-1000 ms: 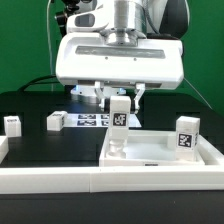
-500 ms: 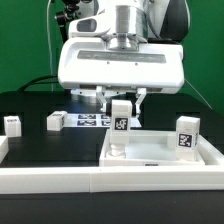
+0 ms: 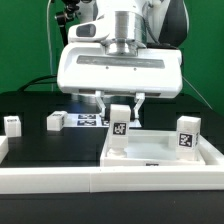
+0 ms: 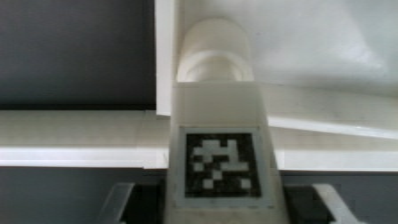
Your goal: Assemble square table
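The gripper (image 3: 120,108) clamps a short white tagged plastic peg leg (image 3: 119,140) upright at a corner of the white square tray-like plastic top (image 3: 160,176).

Boxy white pincer (image 3: 121,108), silver-grey cylindrical wrist (image 3: 122,25), black joint (image 3: 176,20)

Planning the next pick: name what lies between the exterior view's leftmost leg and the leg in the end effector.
Between the leftmost leg and the gripped leg, the exterior view shows a second loose leg and the marker board.
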`<state>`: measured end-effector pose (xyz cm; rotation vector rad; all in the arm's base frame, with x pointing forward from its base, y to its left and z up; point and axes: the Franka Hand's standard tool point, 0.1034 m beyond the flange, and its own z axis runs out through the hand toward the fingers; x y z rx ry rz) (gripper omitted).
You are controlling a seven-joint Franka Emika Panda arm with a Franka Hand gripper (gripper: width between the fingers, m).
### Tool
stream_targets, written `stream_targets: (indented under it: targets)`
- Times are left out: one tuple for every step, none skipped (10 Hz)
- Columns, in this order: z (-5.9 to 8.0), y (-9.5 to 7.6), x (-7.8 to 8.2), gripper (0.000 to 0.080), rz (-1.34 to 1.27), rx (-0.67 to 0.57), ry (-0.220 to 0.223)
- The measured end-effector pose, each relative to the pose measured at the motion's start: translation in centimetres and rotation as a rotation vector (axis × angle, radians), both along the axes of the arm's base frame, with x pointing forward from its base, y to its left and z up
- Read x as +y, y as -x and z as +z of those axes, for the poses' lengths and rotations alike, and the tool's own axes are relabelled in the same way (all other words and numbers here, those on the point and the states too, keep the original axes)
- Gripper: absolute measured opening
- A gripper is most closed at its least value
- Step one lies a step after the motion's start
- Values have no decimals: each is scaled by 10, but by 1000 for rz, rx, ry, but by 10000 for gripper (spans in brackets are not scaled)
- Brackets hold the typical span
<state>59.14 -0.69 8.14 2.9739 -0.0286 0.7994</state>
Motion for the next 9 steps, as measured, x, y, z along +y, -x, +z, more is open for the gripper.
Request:
stream_targets:
  targets:
    - [0,-1,0,291,1,-10,3]
    - [-1,-2,2,291,3,-28,8]
    - [-1,-3,4,291,7,-49,14]
    - [-1,-3,4,291,7,-50,14]
    - [-1,-3,4,291,7,-50,15]
    - [-1,-3,4,291,7,-52,15]
    - [-1,-3,4,291,7,-50,14]
    - [-2,-3,4,291,7,-41,13]
    - [-2,-3,4,384,7,-40,12]
